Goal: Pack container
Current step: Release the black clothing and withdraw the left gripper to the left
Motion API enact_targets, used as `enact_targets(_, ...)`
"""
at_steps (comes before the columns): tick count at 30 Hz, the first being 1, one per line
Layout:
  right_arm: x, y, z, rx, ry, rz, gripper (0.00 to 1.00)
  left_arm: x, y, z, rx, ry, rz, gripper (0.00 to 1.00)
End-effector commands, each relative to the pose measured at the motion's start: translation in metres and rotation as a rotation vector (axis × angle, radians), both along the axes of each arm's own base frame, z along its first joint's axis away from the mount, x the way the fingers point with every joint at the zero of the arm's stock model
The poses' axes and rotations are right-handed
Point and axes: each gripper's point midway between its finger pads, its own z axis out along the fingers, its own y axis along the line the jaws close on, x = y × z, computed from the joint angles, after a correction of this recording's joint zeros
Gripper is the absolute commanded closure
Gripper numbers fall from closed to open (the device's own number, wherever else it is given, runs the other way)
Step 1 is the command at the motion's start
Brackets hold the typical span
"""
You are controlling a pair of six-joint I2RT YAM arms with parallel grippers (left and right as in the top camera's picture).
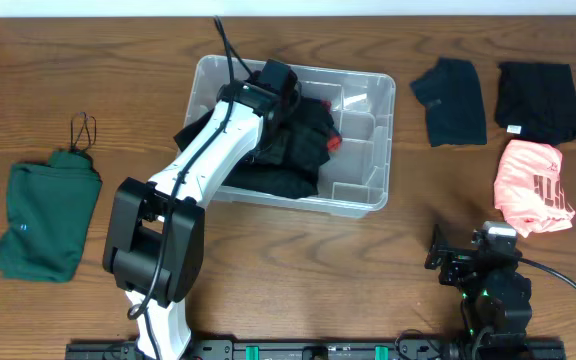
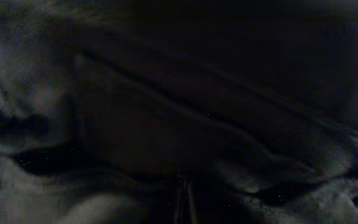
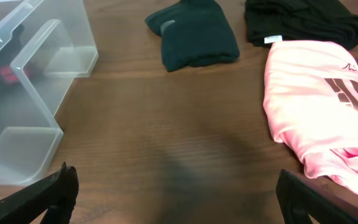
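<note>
1. I am seeing the container (image 1: 363, 165) sitting at upper centre of the worktop (image 1: 298, 270), with a black garment (image 1: 293, 150) bunched in its left half.
2. My left arm (image 1: 208, 155) is reaching into it. Its wrist view is showing only dark cloth, and its jaws are shut.
3. My right arm (image 1: 488, 275) is sitting at lower right, jaws spread wide and holding nothing.
4. I am judging this to be the placing step. The next move calls for lifting clear without dragging cloth out, then going for the green garment (image 1: 46, 222) at left.
</note>
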Motion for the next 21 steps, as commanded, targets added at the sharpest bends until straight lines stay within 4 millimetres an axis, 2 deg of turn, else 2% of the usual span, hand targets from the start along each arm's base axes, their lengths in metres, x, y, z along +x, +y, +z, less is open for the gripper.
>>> enact_targets(1, 0.000, 0.001, -0.001, 0.009, 0.003, 0.000, 0.01, 0.003, 0.021, -0.009, 0.064, -0.015, 0.222, 0.94)
enact_targets(4, 0.000, 0.001, -0.001, 0.009, 0.003, 0.000, 0.01, 0.003, 0.029, -0.008, 0.092, -0.036, 0.314, 0.94)
enact_targets(7, 0.000, 0.001, -0.001, 0.009, 0.003, 0.000, 0.01, 0.003, 0.028, -0.008, 0.086, -0.038, 0.324, 0.94)
enact_targets(10, 0.000, 0.001, -0.001, 0.009, 0.003, 0.000, 0.01, 0.008, 0.024, 0.005, 0.068, -0.077, 0.293, 0.94)
enact_targets(13, 0.000, 0.001, -0.001, 0.009, 0.003, 0.000, 0.01, 0.018, 0.013, 0.046, 0.004, -0.195, 0.217, 0.94)
enact_targets(16, 0.000, 0.001, -0.001, 0.009, 0.003, 0.000, 0.01, 0.019, 0.005, 0.118, -0.087, -0.372, 0.155, 0.92)
enact_targets(18, 0.000, 0.001, -0.001, 0.009, 0.003, 0.000, 0.01, 0.015, 0.008, 0.156, -0.122, -0.462, 0.122, 0.77)
enact_targets(21, 0.000, 0.001, -0.001, 0.009, 0.003, 0.000, 0.01, -0.002, 0.026, 0.210, -0.152, -0.582, 0.088, 0.74)
